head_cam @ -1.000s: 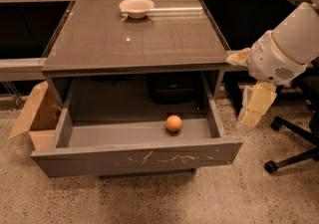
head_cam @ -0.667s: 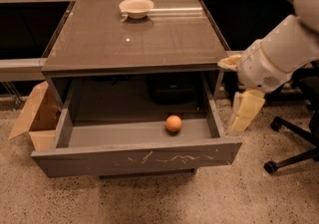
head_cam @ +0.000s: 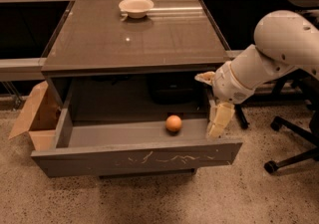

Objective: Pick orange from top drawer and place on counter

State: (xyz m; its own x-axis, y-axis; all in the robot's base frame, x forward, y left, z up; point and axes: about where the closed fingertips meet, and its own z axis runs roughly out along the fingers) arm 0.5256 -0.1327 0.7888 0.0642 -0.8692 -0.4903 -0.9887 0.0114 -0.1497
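The orange (head_cam: 173,123) lies in the open top drawer (head_cam: 134,157), right of its middle, near the front panel with pale scratches. The counter (head_cam: 149,39) is the glossy dark top of the grey cabinet above the drawer. My gripper (head_cam: 212,99) hangs at the drawer's right side wall, to the right of the orange and a little above it. It is open and empty: one pale finger (head_cam: 204,76) sits near the counter's front right corner, and the other finger (head_cam: 220,120) points down into the drawer's right edge.
A white bowl (head_cam: 136,6) stands at the back of the counter. A brown cardboard box (head_cam: 35,117) sits on the floor left of the cabinet. An office chair base (head_cam: 291,141) is on the right, and black desks flank the cabinet.
My arm has swung left from beside the cabinet, bringing the gripper over the drawer's right wall and closer to the orange. The orange and the drawer have not moved.
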